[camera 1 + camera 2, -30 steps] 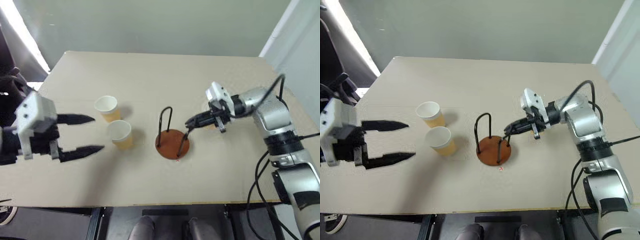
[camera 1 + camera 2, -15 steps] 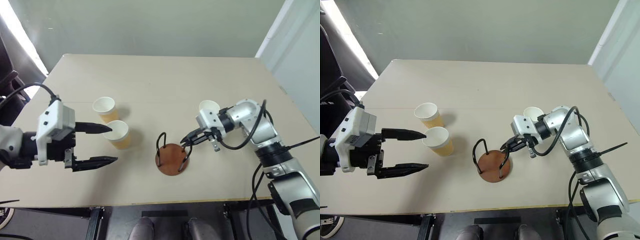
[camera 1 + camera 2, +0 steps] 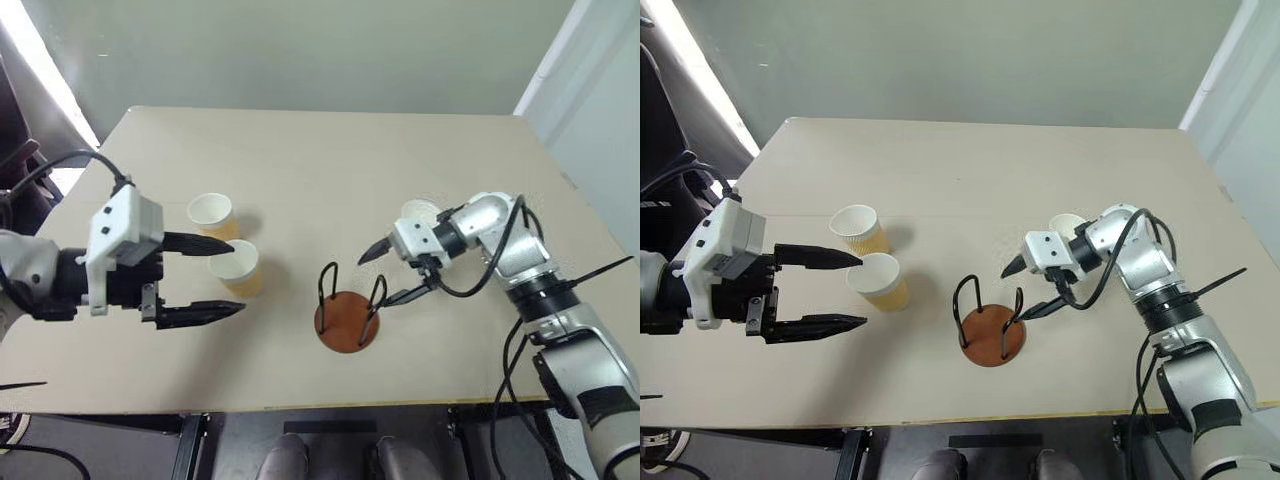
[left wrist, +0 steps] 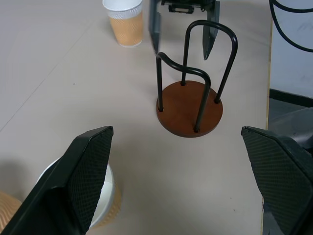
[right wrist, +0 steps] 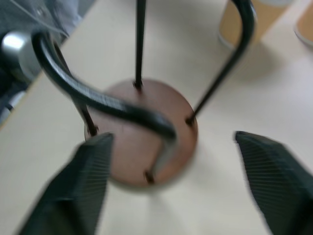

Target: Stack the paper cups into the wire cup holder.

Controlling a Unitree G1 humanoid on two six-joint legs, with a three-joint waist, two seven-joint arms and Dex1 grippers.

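Paper cups [image 3: 236, 270], tan with white rims, stood left of the black-wire cup holder on its reddish-brown disc base [image 3: 346, 318]; a third [image 3: 418, 213] stood right of it. Beside the holder, the right gripper [image 3: 392, 271] gaped wide, empty. The left gripper [image 3: 216, 278] hung above the table near the cups, spread wide.

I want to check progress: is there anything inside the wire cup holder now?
No cup is inside the wire cup holder; its brown base lies bare between the black loops. The open right gripper stands beside it, and one paper cup is partly covered by that arm.
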